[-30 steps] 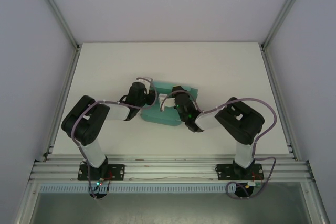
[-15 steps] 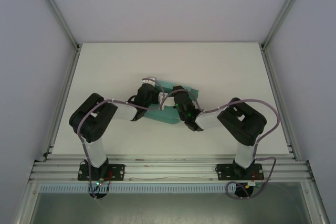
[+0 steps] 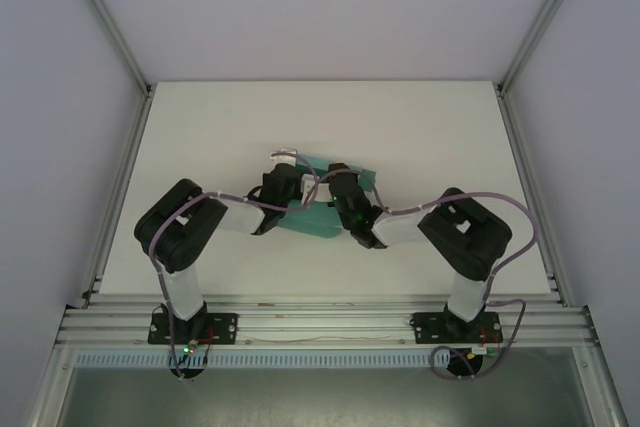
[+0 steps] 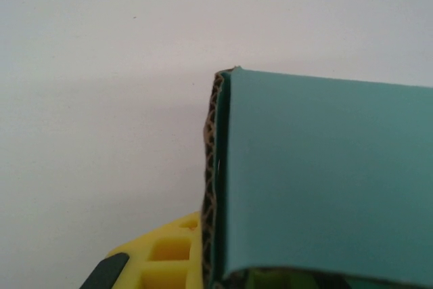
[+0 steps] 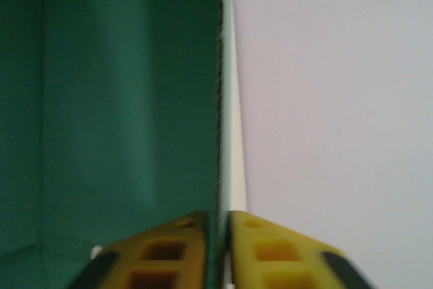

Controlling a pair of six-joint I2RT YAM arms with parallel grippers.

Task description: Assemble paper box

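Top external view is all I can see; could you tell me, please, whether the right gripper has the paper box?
Observer: The right gripper has its yellow fingers one inside and one outside a wall of the paper box; whether they pinch it I cannot tell.
Operator: And the left gripper?
Observer: It is shut on the paper box near a corner of the card.
Operator: Is the card plain?
Observer: Its cut edge shows brown corrugation.

White table (image 3: 420, 127); teal paper box (image 3: 315, 222) mid-table, possibly resting on it.
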